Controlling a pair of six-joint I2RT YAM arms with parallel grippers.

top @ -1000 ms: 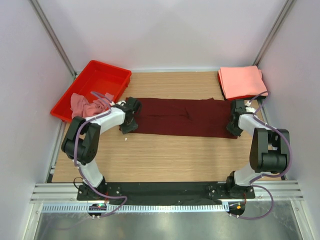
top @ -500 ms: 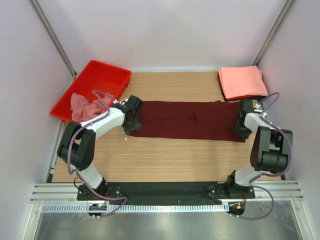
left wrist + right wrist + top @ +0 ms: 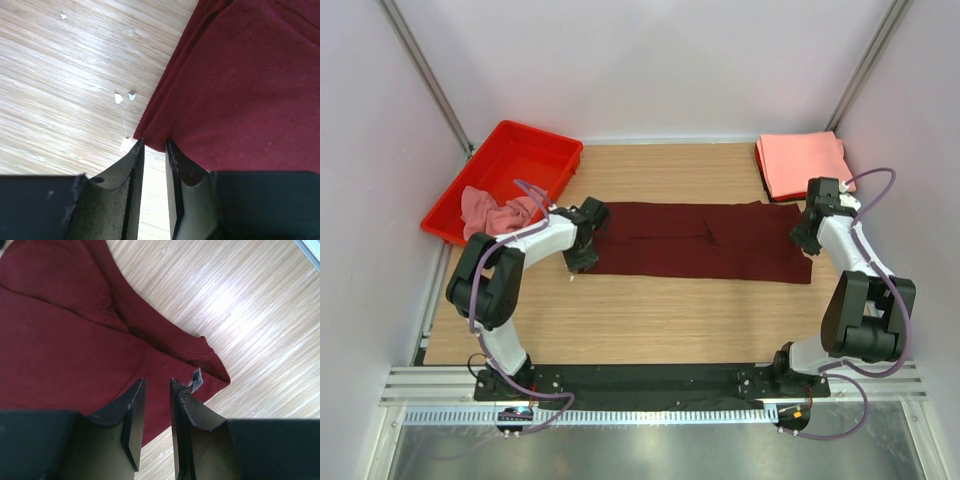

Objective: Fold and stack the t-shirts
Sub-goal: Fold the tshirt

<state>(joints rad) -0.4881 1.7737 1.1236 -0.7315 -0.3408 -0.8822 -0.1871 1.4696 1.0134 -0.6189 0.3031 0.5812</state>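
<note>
From above we see the maroon t-shirt (image 3: 700,241) lying flat across the table (image 3: 650,310); the wrist cameras show us the left gripper (image 3: 154,142) and right gripper (image 3: 157,381) narrowly parted at its ends.

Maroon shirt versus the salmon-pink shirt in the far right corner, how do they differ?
The maroon shirt lies stretched in a long band across the middle of the table. The salmon-pink shirt is folded into a compact square at the table's far right corner. The maroon shirt is dark, the salmon-pink shirt light. Both lie flat.
</note>
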